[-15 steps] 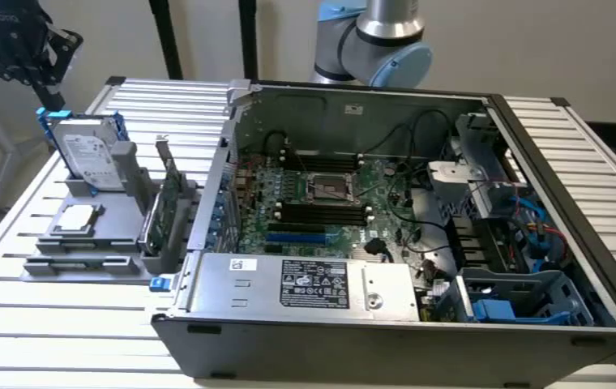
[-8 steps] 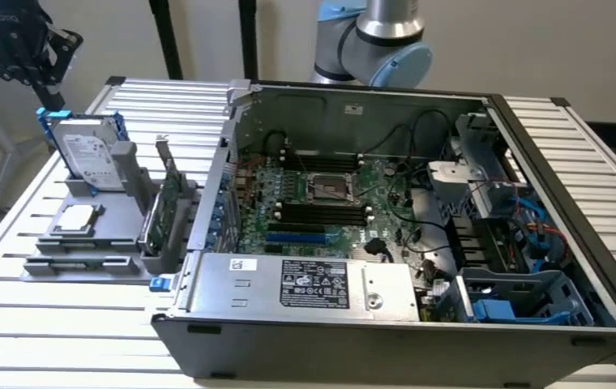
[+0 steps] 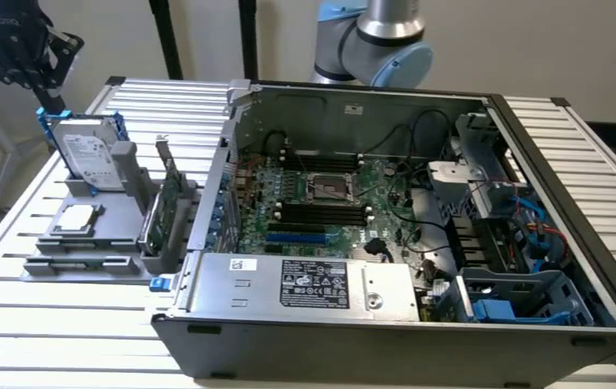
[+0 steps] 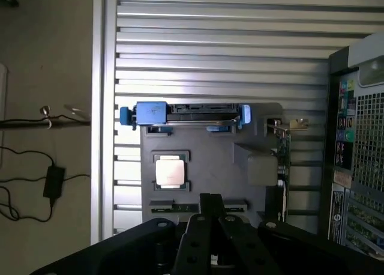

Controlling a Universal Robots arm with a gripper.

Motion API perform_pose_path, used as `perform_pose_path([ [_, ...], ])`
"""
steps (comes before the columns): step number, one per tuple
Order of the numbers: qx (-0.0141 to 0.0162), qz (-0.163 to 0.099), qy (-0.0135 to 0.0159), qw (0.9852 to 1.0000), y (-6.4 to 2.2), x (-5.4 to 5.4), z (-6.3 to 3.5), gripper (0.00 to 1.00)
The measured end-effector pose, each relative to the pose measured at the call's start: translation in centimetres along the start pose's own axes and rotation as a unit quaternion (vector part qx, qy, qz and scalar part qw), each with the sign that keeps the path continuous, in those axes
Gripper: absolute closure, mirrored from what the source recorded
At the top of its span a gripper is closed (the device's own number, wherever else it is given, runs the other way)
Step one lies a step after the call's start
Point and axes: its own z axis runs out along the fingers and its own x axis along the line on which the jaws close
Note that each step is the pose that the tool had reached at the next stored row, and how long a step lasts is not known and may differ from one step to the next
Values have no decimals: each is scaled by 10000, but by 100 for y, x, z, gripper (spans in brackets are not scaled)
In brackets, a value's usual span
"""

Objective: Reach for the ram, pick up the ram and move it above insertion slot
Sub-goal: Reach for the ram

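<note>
Ram lies in the grey holder under the end effector, whose tips meet, gripping nothing.

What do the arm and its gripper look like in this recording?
The arm is a silver-grey tube with light blue caps on a rounded joint. The gripper is matt black and made of flat linkage bars joined by round screw heads. No cables can be seen running along either one.

Two rams, one hard drive, one card, one processor.
</note>
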Motion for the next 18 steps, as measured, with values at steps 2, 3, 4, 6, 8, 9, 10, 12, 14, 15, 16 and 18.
perform_pose_path([
  [2,0,-1,0,10000,-66,-32,2,89],
  [3,0,-1,0,10000,-100,-47,3,89],
  [4,0,0,0,10000,-136,-60,6,89],
  [6,0,0,-1,10000,-220,-79,17,89],
  [8,0,0,-1,10000,-312,-89,37,89],
  [9,0,0,-1,10000,-356,-93,50,89],
  [10,0,0,-1,10000,-403,-97,64,89],
  [12,0,0,0,10000,-498,-105,94,89],
  [14,0,0,-1,10000,-588,-111,127,89],
  [15,0,-1,0,10000,-634,-115,144,89],
  [16,0,-1,0,10000,-678,-119,160,89],
  [18,0,0,-1,10000,-757,-127,194,89],
])
